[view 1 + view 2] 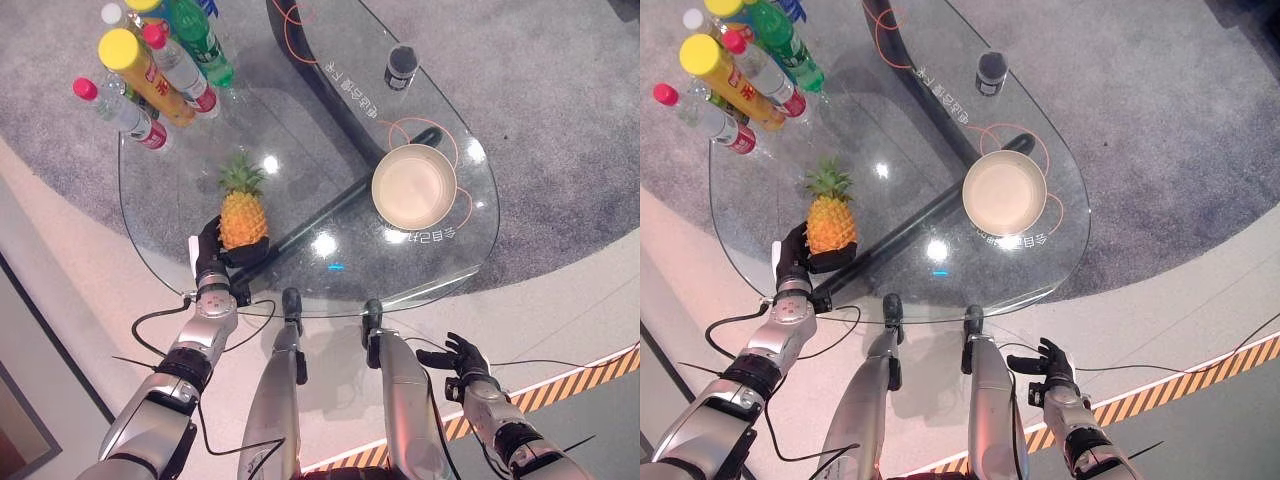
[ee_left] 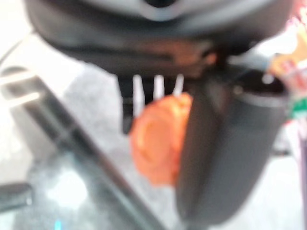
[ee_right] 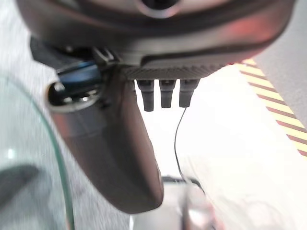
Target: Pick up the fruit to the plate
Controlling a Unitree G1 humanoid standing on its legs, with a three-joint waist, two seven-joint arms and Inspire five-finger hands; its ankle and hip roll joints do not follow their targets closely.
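Observation:
A yellow pineapple (image 1: 242, 215) with a green crown stands upright on the glass table (image 1: 160, 215), near its left front edge. My left hand (image 1: 212, 262) is curled round the pineapple's lower part from the near side. In the left wrist view the orange fruit (image 2: 156, 139) sits between the thumb (image 2: 225, 153) and the fingers. A round beige plate (image 1: 413, 185) lies on the table's right side, well apart from the fruit. Off the table's front right edge, my right hand (image 1: 463, 360) hangs low with its fingers spread and nothing in it.
Several bottles (image 1: 150, 70) with coloured caps stand clustered at the table's far left corner. A small dark can (image 1: 401, 66) stands at the far right. A dark bar (image 1: 340, 205) runs under the glass between fruit and plate. Striped tape (image 1: 560, 385) marks the floor at right.

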